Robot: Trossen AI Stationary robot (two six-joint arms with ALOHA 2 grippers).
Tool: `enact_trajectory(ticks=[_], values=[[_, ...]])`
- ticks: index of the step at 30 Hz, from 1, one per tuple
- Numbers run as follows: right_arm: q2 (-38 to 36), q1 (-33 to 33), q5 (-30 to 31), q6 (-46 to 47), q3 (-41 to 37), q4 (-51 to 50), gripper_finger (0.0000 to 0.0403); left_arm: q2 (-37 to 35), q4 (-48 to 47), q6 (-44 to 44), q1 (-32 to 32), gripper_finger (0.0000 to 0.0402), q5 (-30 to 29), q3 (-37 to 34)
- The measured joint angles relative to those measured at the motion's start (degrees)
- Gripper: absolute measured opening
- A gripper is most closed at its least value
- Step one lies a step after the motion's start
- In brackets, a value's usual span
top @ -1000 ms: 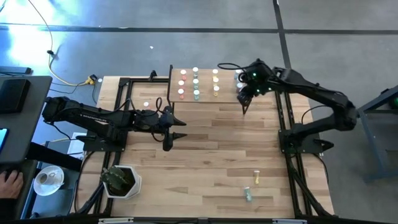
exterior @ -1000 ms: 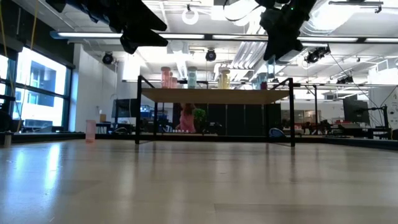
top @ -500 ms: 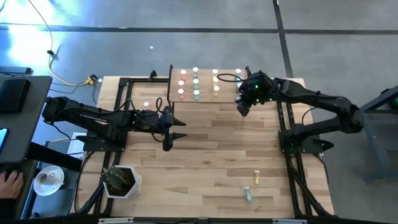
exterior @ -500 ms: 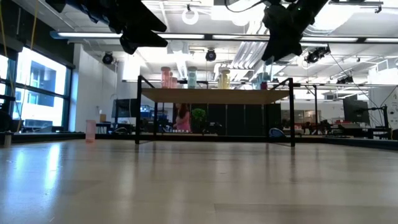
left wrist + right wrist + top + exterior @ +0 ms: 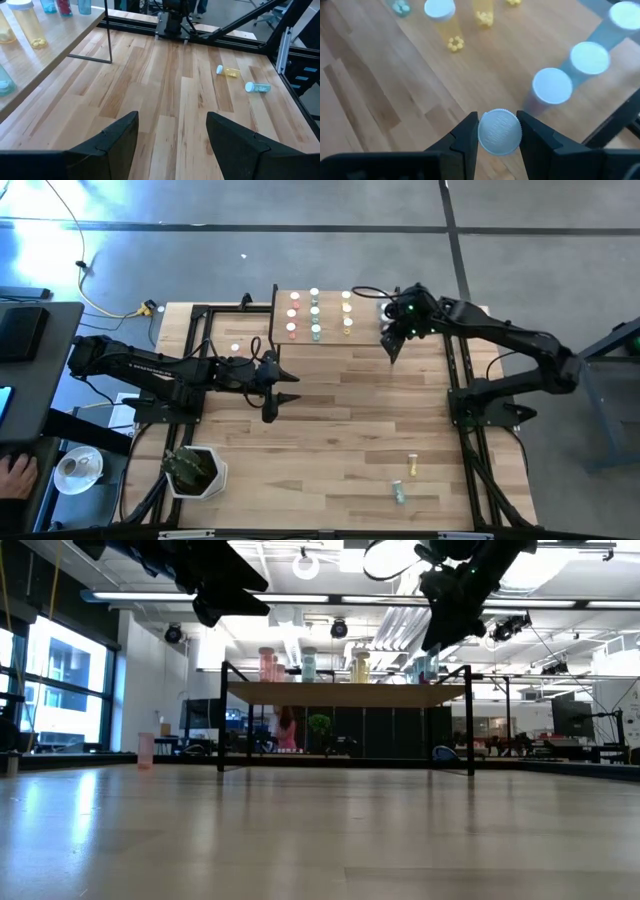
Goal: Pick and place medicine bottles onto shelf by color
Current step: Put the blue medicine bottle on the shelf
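Observation:
The shelf [image 5: 365, 322] stands at the table's far side and carries rows of upright medicine bottles: pink [image 5: 292, 312], green [image 5: 314, 315] and yellow [image 5: 347, 315]. My right gripper [image 5: 499, 131] hovers over the shelf's right end, shut on one white-capped bottle [image 5: 500, 132] whose body is hidden under its cap. Blue-grey bottles [image 5: 551, 86] stand just beyond it. My left gripper [image 5: 172, 130] waits open above the table's middle left. Two bottles [image 5: 411, 467] [image 5: 399, 493] lie on their sides near the front right. My right gripper pinches the bottle's white cap by its ribbed rim [image 5: 487, 134] between its two fingers. The fingers come from above, slanting down toward the shelf. The bottle stands upright below them; whether its base rests on the shelf is hidden by the cap.
A pink bottle [image 5: 146, 750] stands alone on the table left of the shelf. A white pot with a plant [image 5: 195, 470] sits at the front left. Black frame rails [image 5: 462, 380] run along both table sides. Bare planks lie between shelf and front edge.
My right gripper, still shut on the bottle, has sunk a little toward the shelf's right end and tipped slightly.

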Motion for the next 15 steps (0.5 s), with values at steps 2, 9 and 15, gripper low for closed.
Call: enact_trajectory(ticks=[2, 9, 15], values=[[0.6, 0.1, -0.5, 0.1, 0.0, 0.1, 0.0106, 0.0, 0.0, 0.0, 0.0, 0.0225, 0.0, 0.0], [2.3, 0.1, -0.6, -0.3, 0.1, 0.2, 0.0106, 0.0, 0.0, 0.0, 0.0, 0.0225, -0.1, 0.0], [2.1, 0.0, -0.4, 0.6, 0.1, -0.1, 0.0107, 0.0, 0.0, 0.0, 0.0, 0.0225, -0.1, 0.0]])
